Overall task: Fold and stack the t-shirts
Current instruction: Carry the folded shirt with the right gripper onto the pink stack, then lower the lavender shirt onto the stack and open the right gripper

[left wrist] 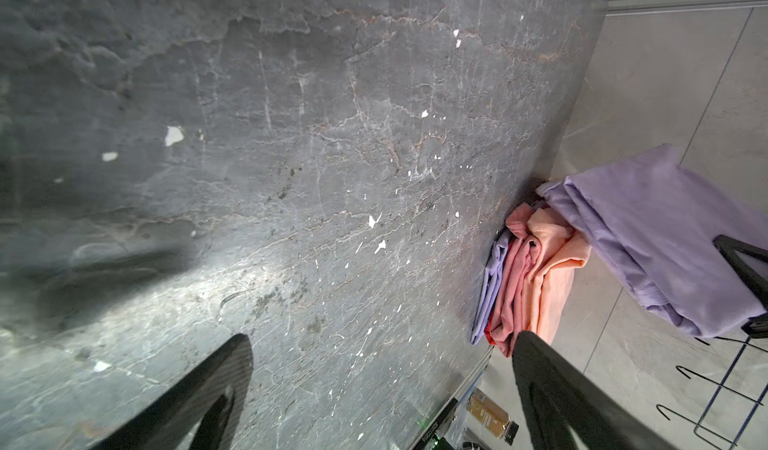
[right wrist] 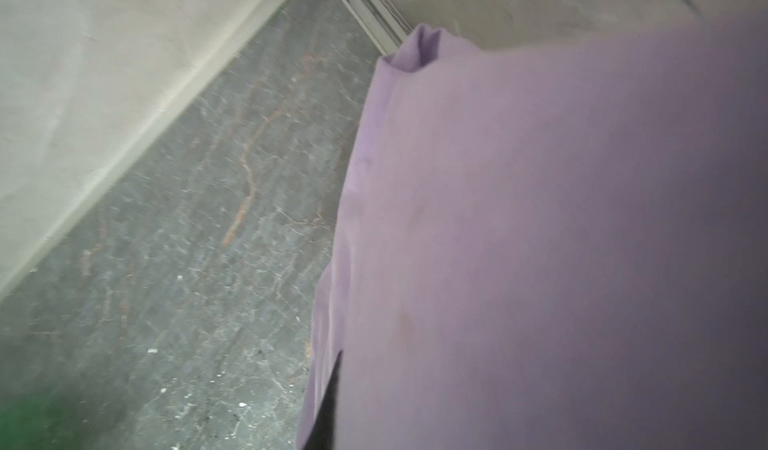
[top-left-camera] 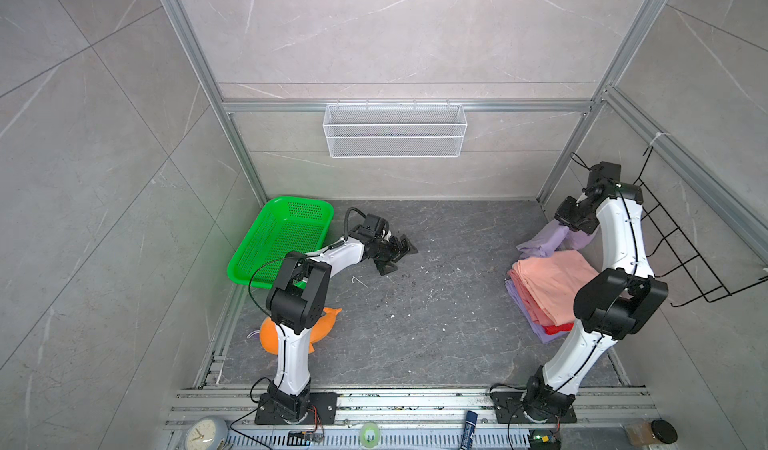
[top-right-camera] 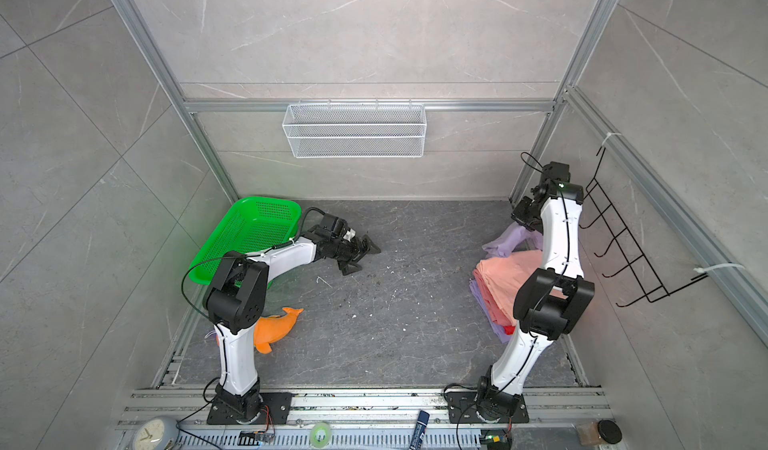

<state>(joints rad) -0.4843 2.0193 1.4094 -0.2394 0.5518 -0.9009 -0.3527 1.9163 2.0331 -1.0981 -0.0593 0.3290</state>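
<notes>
Right hand (top-left-camera: 564,227) is up by the far right corner of the table (top-left-camera: 436,302), clenched on the lilac t-shirt (top-left-camera: 542,240). The cloth hangs from it in a flat, folded packet, and in the right wrist view that shirt (right wrist: 540,240) fills most of the frame, with just a dark sliver of a finger (right wrist: 328,402) poking out at its edge. The shirt's low end droops just beside the far side of the stack; touching or not, I can't tell.

The stack sits hard against the right edge of the table, about midway along it. Salmon-pink t-shirt (top-left-camera: 552,286) is on top, there's a bit of red t-shirt (top-left-camera: 557,328) peeking out near the bottom, and another lilac t-shirt (top-left-camera: 540,335) lies underneath with its corner sticking out toward the near edge. From the left wrist view the folded edges (left wrist: 532,286) line up raggedly.

Left hand (top-left-camera: 398,258) is released, its jaws spread wide with nothing between them. It's low over the far-left part of the table, pointing toward the middle. Right behind its arm, the green basket (top-left-camera: 282,240) tilts up against the far left corner. The orange plush dolphin (top-right-camera: 274,327) lies by the left edge, nearer the front, half hidden behind the left arm.

Between the two hands is a broad stretch of bare dark slab, speckled with white flecks. A black wire rack (top-left-camera: 685,252) juts off the right wall, close beside the right arm's elbow.
</notes>
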